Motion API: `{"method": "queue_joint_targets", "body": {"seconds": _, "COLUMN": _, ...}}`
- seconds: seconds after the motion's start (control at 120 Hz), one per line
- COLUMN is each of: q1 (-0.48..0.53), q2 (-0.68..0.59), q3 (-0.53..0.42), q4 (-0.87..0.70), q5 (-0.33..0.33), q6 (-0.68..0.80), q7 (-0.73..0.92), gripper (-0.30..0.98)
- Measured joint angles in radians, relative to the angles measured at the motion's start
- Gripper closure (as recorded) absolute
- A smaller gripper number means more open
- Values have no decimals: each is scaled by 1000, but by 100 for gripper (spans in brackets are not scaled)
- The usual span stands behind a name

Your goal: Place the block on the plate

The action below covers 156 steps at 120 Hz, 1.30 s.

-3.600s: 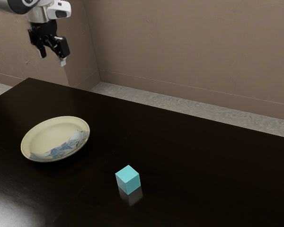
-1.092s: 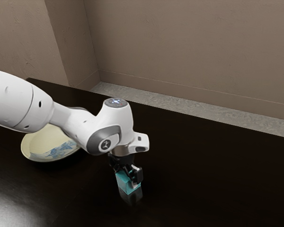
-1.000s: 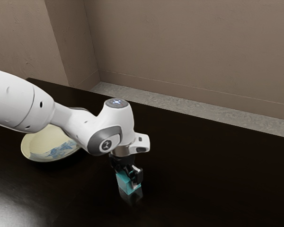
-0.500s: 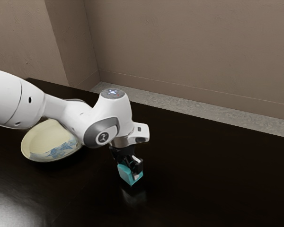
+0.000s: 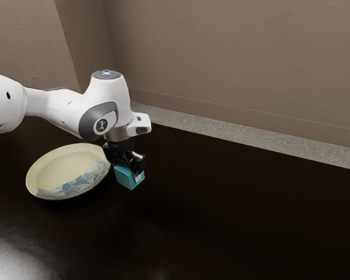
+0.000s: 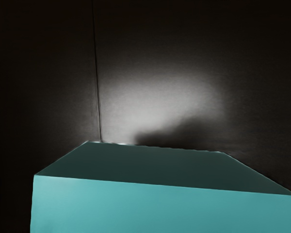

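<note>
Evidently the carry is in hand. Taking twelve as the far side in the exterior view, the arm (image 5: 52, 111) comes in from about ten o'clock, its black gripper (image 5: 130, 169) pointing down. Pincer: closed on the teal block (image 5: 128, 178), one finger plain against a side face, the opposite one mostly masked. Block hangs slightly tilted, apparently clear of the dark table (image 5: 198, 233).

Plate (image 5: 57, 169), cream with a blue-patterned patch, lies at nine o'clock from the block. Block appears just beside its three o'clock rim, not over the well; height above the rim hard to judge from where I stand. In the wrist view the block looms close under the hand, table with a pale glare beyond.

My reading: grasp and lift done, transfer well along, placing yet to do. Next move wants travel towards nine o'clock, high enough that the block's lower corner passes over the rim. Then a stop above the middle, a gentle lowering, release only once the block sits flat. Coming in low risks knocking the rim or shoving the plate.
</note>
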State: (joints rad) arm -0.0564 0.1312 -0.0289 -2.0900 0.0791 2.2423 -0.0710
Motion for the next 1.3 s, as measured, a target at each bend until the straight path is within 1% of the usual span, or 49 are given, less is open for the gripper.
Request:
{"method": "queue_joint_targets", "body": {"seconds": 0.292, "q1": 203, "q2": 16, "q3": -9, "q4": 80, "q5": 8, "q6": -92, "q7": 61, "gripper": 34}}
{"method": "queue_joint_targets", "body": {"seconds": 0.475, "q1": 293, "q2": 30, "q3": -15, "q4": 101, "q5": 9, "q6": -147, "q7": 101, "gripper": 34}}
{"method": "queue_joint_targets", "body": {"seconds": 0.633, "q1": 349, "q2": 46, "q3": -17, "q4": 108, "q5": 8, "q6": -170, "q7": 136, "gripper": 34}}
{"method": "queue_joint_targets", "body": {"seconds": 0.742, "q1": 374, "q2": 86, "q3": -17, "q4": 148, "q5": 8, "q6": -178, "q7": 163, "gripper": 34}}
{"method": "queue_joint_targets", "body": {"seconds": 0.858, "q1": 434, "q2": 134, "q3": -59, "q4": 187, "q5": 8, "q6": -184, "q7": 191, "gripper": 34}}
{"method": "queue_joint_targets", "body": {"seconds": 1.1, "q1": 484, "q2": 180, "q3": -75, "q4": 203, "q5": 15, "q6": -196, "q7": 236, "gripper": 35}}
{"method": "queue_joint_targets", "body": {"seconds": 1.3, "q1": 505, "q2": 224, "q3": -76, "q4": 231, "q5": 20, "q6": -199, "q7": 265, "gripper": 35}}
